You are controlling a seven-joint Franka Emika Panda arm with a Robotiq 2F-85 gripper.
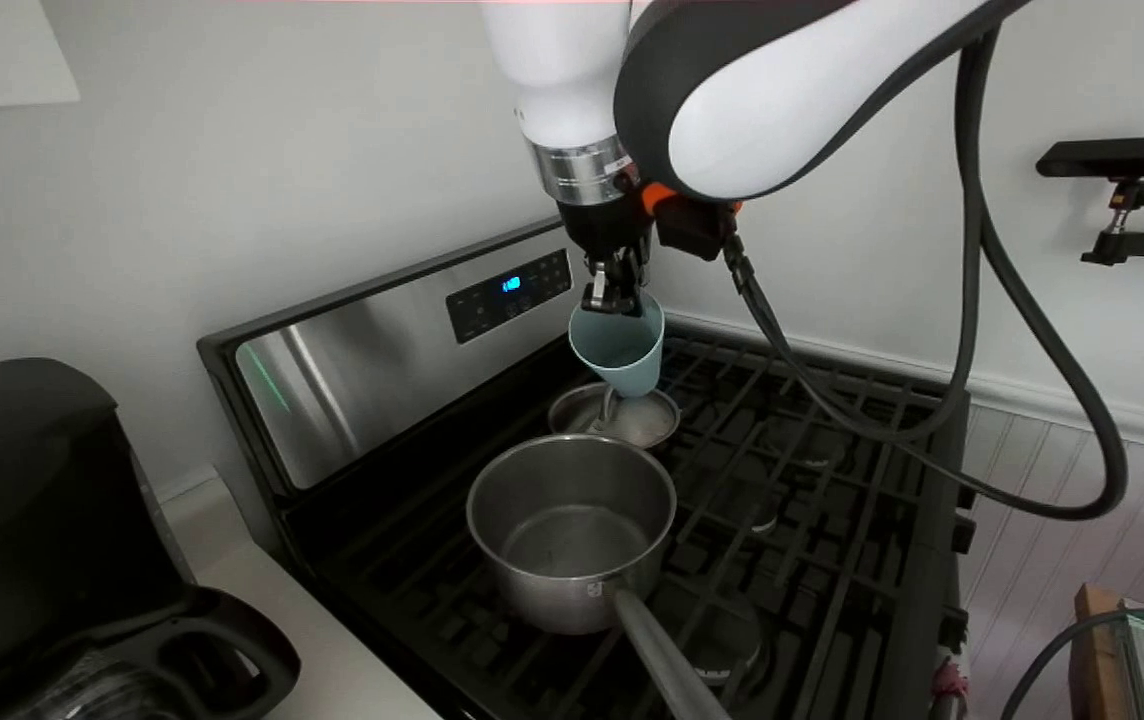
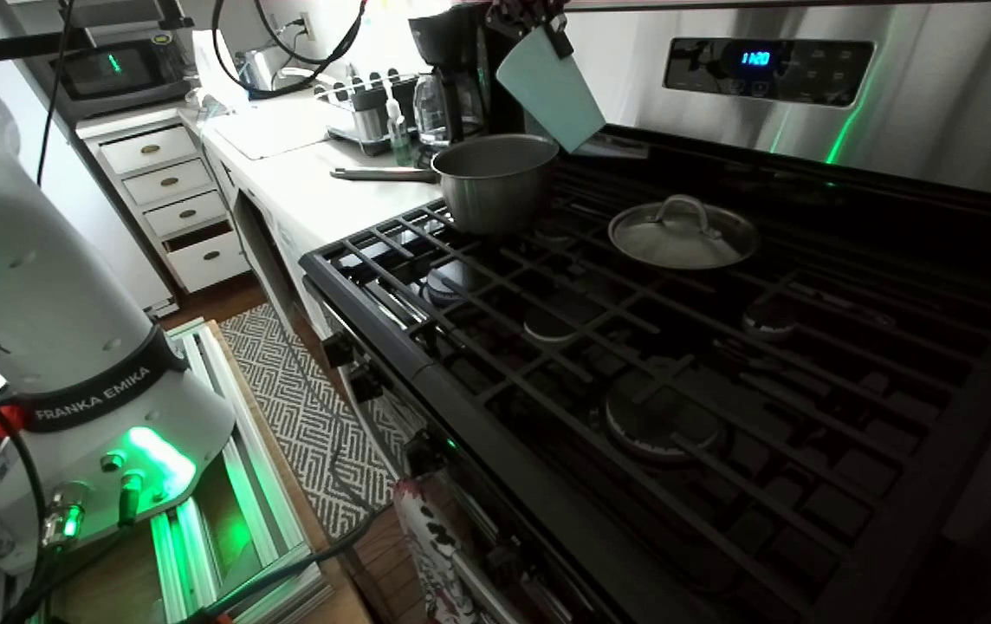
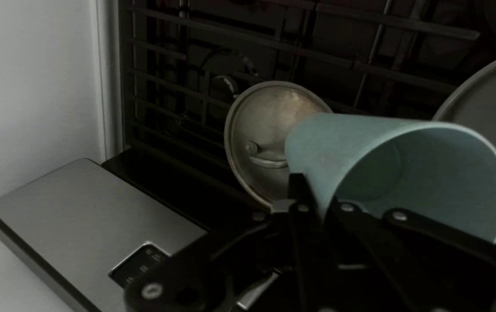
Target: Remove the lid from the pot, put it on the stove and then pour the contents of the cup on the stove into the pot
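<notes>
My gripper (image 1: 616,296) is shut on the wall of the pale blue cup (image 1: 632,372), one finger inside the rim and one outside, as the wrist view (image 3: 317,189) shows. Tilted, the cup hangs in the air with its mouth facing the pot's side. Its inside looks greenish at the bottom; whether it holds anything I cannot tell. The steel pot (image 2: 495,198) stands uncovered on the stove (image 2: 504,381), its long handle pointing away from the cup. Handle up, the lid (image 2: 677,247) lies on the grates near the back panel, left of the cup in the wrist view (image 3: 269,108).
The steel back panel (image 1: 362,360) with its blue display rises close behind the cup. A black coffee maker (image 1: 22,490) stands on the white counter (image 1: 327,630) beside the stove. The arm's dark cable (image 1: 1112,430) loops over the stove's far side.
</notes>
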